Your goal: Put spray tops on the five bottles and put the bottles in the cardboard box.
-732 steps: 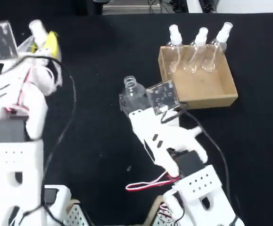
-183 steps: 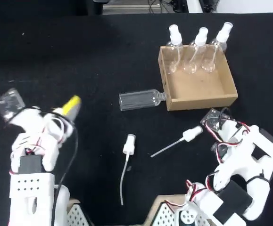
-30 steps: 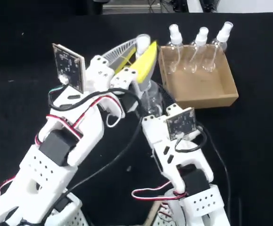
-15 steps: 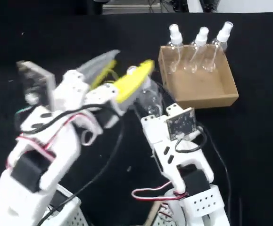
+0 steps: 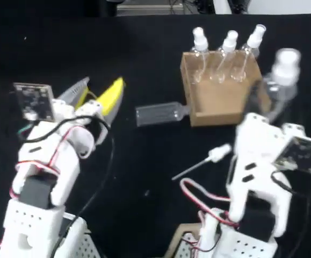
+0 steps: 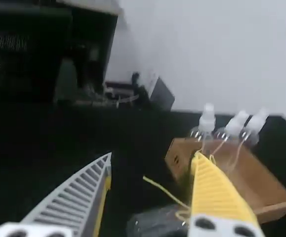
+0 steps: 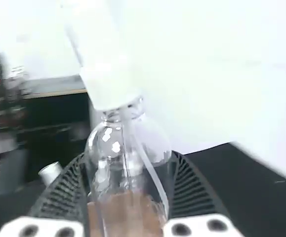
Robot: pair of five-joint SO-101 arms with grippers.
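Note:
My right gripper (image 5: 267,101) is shut on a clear bottle (image 5: 276,88) with a white spray top (image 5: 286,58), held upright in the air by the right side of the cardboard box (image 5: 230,114). The right wrist view has this bottle (image 7: 125,163) between my fingers, its spray top (image 7: 103,64) above them. Three capped bottles (image 5: 218,64) lean in the box's far end. A bottle without a top (image 5: 158,114) lies on its side, neck against the box's left wall. A loose spray top (image 5: 218,152) with its tube lies in front of the box. My left gripper (image 5: 102,81) is open and holds nothing, left of the lying bottle.
The table is covered in black cloth. In the left wrist view the box (image 6: 246,177) and its three bottles (image 6: 229,131) lie beyond my open left gripper (image 6: 152,158), with the lying bottle (image 6: 157,224) low between the fingers. Cables and equipment stand at the table's far edge.
The right arm has swung from the table's middle to the right of the box, carrying the capped bottle upward. My left arm has drawn back, open.

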